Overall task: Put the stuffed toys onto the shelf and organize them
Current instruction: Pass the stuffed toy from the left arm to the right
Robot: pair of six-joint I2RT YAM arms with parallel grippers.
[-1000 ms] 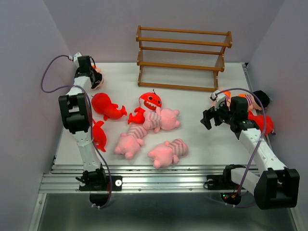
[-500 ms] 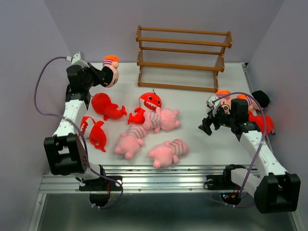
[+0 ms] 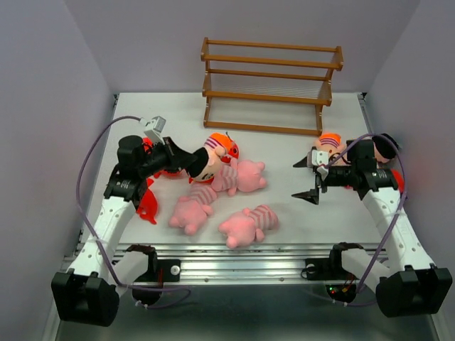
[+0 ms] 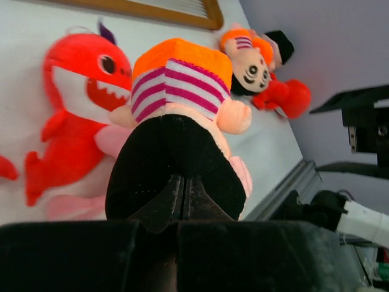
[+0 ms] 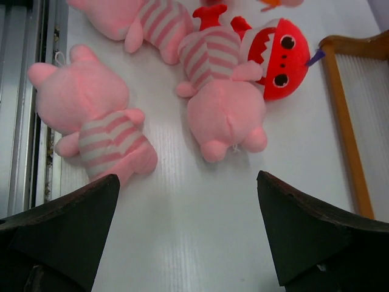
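Headcount first! Three pink ones lay on the table (image 3: pixel 291 209) between the two grippers: the far pink animal (image 3: pixel 242 175), the middle pink animal (image 3: pixel 190 211) and the near pink animal (image 3: pixel 245 224). Striped dolls, two for certain: the held doll (image 3: pixel 213 153), and the second doll (image 3: pixel 328 145) just beside the far finger of the right gripper (image 3: pixel 306 180). Some dark plush (image 3: pixel 386 145) behind that wrist was too hidden to call. Red sharks, two clear: the toothy shark (image 4: pixel 79 109) right beyond the held doll, and the low shark (image 3: pixel 148 204) under the left forearm. More red peeked out beneath the left wrist and beside the right arm, unreadable. One shelf (image 3: pixel 270 85), well beyond both sets of jaws, by the back wall.

Poses now. The left arm had its elbow dropped to the near-left corner and its forearm reaching away. The left gripper (image 3: pixel 189 162) pointed rightward, jaws clamped tight on the held doll's black part. The right arm mirrored it, pointing leftward, jaws wide apart with nothing between them.

The left wrist camera alone showed the pinch, the doll's striped band and orange end pointing away, and the second doll's face. The right wrist camera alone showed bare table between its fingers, all three pink animals ahead and a shelf post off to one side. Only the top view took in the whole shelf.
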